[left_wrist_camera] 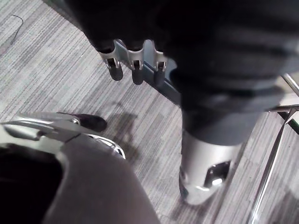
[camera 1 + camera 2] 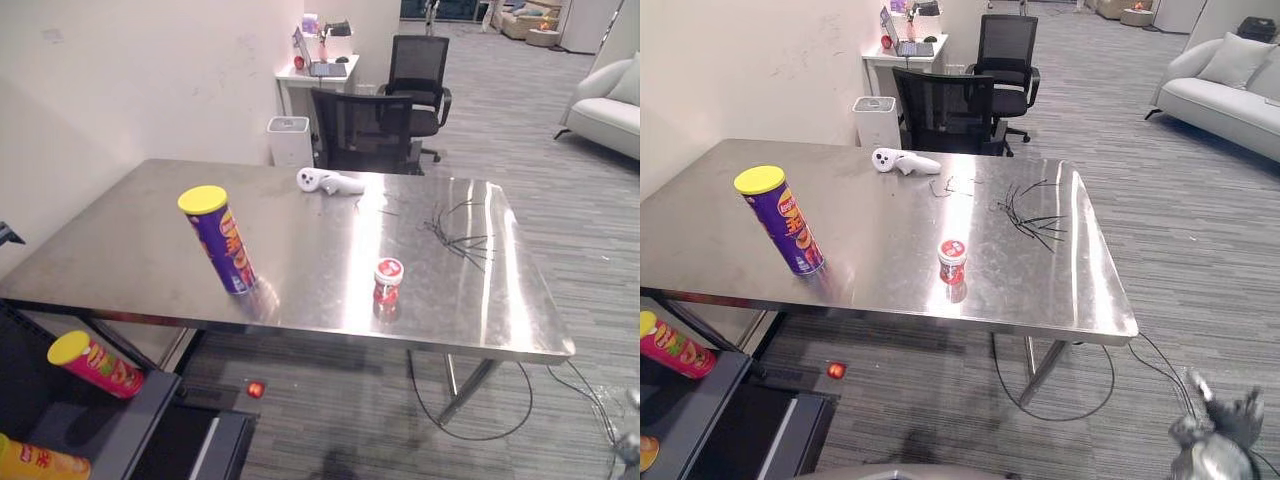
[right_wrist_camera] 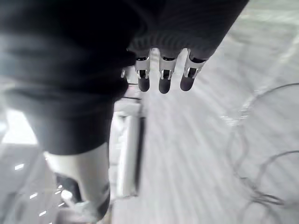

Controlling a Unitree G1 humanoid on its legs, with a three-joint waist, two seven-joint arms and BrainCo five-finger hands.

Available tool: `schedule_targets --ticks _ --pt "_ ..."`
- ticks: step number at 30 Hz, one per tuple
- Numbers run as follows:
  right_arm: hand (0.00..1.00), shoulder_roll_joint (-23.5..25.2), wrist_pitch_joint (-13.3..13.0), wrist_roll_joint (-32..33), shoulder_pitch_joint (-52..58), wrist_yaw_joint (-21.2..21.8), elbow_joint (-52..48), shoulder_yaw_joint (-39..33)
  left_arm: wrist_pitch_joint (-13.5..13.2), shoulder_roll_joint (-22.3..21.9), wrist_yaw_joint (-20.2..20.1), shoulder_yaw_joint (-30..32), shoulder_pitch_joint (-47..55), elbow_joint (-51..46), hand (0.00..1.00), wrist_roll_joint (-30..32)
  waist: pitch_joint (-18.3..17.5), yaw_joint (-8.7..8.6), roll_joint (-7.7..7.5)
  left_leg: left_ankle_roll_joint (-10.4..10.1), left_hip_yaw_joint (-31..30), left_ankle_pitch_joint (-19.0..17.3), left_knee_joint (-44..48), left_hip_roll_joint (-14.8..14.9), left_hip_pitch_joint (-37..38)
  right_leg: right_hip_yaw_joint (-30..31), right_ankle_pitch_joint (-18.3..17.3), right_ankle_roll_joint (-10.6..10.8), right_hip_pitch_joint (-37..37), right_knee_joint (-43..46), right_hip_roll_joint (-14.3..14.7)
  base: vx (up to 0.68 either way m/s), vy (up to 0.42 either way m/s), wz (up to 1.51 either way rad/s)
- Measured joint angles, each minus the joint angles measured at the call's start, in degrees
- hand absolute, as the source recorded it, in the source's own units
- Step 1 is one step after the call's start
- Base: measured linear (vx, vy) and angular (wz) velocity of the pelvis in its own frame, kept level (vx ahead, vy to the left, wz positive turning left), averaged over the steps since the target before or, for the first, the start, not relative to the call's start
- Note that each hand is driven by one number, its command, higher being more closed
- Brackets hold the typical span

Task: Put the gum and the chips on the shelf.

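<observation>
Steel takes up the middle of your view: a brushed steel table [image 2: 480, 300] on grey striped carpet, with a dark shelf unit [image 2: 50, 415] low at your left. The tall purple chips tube with a yellow lid [image 2: 225, 245] stands on end on the table's left half, near the front edge. The small red gum tub with a white lid [image 2: 388, 282] stands well apart from it, toward the front centre. Neither is held. Your left hand [image 1: 135, 70] hangs low over the carpet and your right hand is swinging fast, nearly level, both with fingers spread and holding nothing. The tube looks like the left hand's job, since it sits on that side, nearest the shelf. Its long axis is vertical, so approach level from the side and wrap round its middle. A pink tube [image 2: 98, 366] lies on the shelf; leave room beside it
</observation>
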Motion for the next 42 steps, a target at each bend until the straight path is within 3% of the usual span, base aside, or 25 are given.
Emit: schedule_targets --ticks 6,14,29,39,40,42 --pt "0.00 -0.07 -0.26 -6.31 -1.64 -0.72 -13.19 5.03 0.02 0.09 0.03 -1.48 0.01 -0.30 0.00 0.05 -0.13 0.02 -0.06 -0.13 -0.24 -0.11 0.15 0.18 -0.46 0.01 0.00 0.00 -0.24 0.00 0.23 0.01 -0.004 0.00" --pt "0.00 -4.55 -2.61 -6.46 -1.04 8.02 -21.89 13.85 0.04 1.86 -0.68 -5.25 -0.02 -0.44 0.00 0.24 -0.48 0.01 -0.20 -0.28 -1.25 -0.82 2.50 0.47 -2.27 -0.13 0.19 0.30 -1.03 0.14 0.26 0.00 -0.003 0.01" --pt "0.00 -12.36 -4.44 -0.98 -1.01 19.70 -22.59 32.60 0.01 2.68 -1.87 -9.07 0.26 -0.17 0.00 0.38 -0.65 1.18 0.24 -0.20 -3.44 -0.78 4.25 0.68 -4.32 -1.79 0.21 0.34 -1.30 0.58 0.15 -0.02 -0.014 0.06" --pt "0.00 -12.63 -4.44 -0.99 -6.80 19.57 -18.67 39.37 -0.01 2.71 -1.84 -9.48 -0.02 -0.02 0.00 0.40 -0.17 1.37 0.90 -0.14 -3.52 -0.74 4.49 0.73 -5.26 -1.73 0.44 0.65 -2.08 0.37 0.29 0.00 0.000 0.00" --pt "0.00 -12.59 -4.43 -1.04 -7.25 19.48 -18.26 39.82 -0.01 2.69 -1.84 -9.48 -0.07 -0.01 0.00 0.40 0.28 1.41 0.31 -0.14 -3.64 -0.74 4.48 0.73 -5.44 -1.88 0.44 0.65 -2.15 0.31 0.29 -0.01 -0.012 0.06" --pt "0.00 -12.31 -4.43 -1.12 -8.45 19.16 -17.27 40.99 -0.01 2.70 -1.79 -9.47 -0.14 -0.02 0.00 0.40 0.23 1.36 0.90 -0.12 -3.96 -0.72 4.54 0.73 -5.60 -2.26 0.44 0.65 -2.05 0.19 0.29 0.00 -0.013 0.09"
